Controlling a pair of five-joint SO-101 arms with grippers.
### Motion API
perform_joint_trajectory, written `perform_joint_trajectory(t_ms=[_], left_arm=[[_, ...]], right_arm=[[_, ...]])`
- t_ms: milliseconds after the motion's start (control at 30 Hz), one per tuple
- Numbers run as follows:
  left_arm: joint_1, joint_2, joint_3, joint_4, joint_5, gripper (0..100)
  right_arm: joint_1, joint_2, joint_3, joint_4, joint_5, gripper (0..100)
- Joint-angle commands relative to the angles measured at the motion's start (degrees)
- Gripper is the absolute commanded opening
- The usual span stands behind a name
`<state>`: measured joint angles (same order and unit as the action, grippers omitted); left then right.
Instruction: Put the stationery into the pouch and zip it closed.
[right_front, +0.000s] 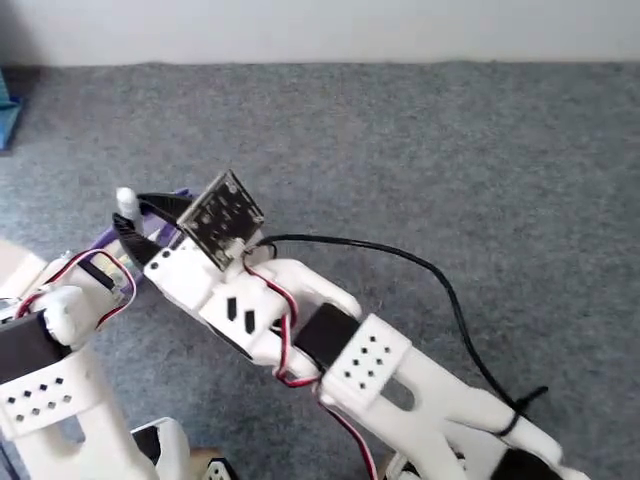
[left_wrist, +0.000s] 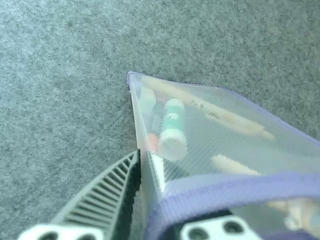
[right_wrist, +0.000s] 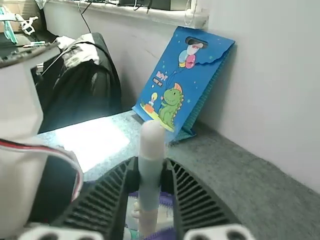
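Risk: pen (right_wrist: 150, 150) may snag rim of pouch (left_wrist: 225, 145) or miss mouth if released off-line. Downward push could drag pouch out of left gripper (left_wrist: 145, 200), which is clamped on pouch at rim.
Right gripper (right_wrist: 149, 192) clamped on pen mid-barrel. Pen upright between fingers, lower end just above pouch mouth.
Other stationery (left_wrist: 172, 132) lies inside pouch.

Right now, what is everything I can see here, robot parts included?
pouch: one, clear with purple zip band, in the left gripper.
stationery: several, white-green and pale wooden pieces, inside the pouch.
pen: one, pale, upright in the right gripper.
gift bag: one, blue, leaning against the wall.
dark bag: one, black, farther along the wall.
table cover: one, grey, under everything.
left gripper: one, black, shut on the pouch.
right gripper: one, black, shut on the pen.
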<state>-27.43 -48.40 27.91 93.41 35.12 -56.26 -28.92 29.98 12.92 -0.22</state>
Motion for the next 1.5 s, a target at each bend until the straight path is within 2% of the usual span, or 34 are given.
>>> perform_joint_trajectory(t_ms=[0, 100, 233, 467, 567, 633, 800, 1100, 1300, 1467], left_arm=[[0.1, -0.3, -0.2, -1.2, 0.6, 1], [0.1, 0.0, -0.2, -1.2, 0.6, 1], [0.1, 0.0, -0.2, -1.2, 0.6, 1], [0.1, -0.2, -0.2, -1.2, 0.6, 1], [0.1, -0.2, -0.2, -1.2, 0.6, 1], [0.1, -0.2, -0.2, -1.2, 0.6, 1], [0.1, -0.3, -0.2, -1.2, 0.6, 1], [0.0, -0.3, -0.2, -1.2, 0.6, 1], [-0.1, -0.3, -0.2, -1.2, 0.6, 1], [-0.1, -0.3, -0.2, -1.2, 0.6, 1]], right_arm=[[0.7, -4.4, -0.6, 3.8, 0.7, 15.6], [0.7, -4.0, -4.1, 7.3, 0.4, 23.3], [1.3, -4.5, -8.4, 11.4, 0.4, 23.4], [10.9, -4.0, -11.6, 29.4, 0.3, 23.5], [12.4, -3.3, -8.2, 34.4, 0.3, 23.5], [11.4, -2.7, -5.5, 33.5, 0.4, 23.6], [9.6, 1.5, -2.4, 23.2, 1.0, 23.5], [9.5, 12.3, -2.5, 10.4, 6.4, 22.5], [9.7, 12.8, -2.5, 7.5, 6.4, 7.2], [9.7, 12.8, -2.5, 4.6, 6.5, 0.8]])
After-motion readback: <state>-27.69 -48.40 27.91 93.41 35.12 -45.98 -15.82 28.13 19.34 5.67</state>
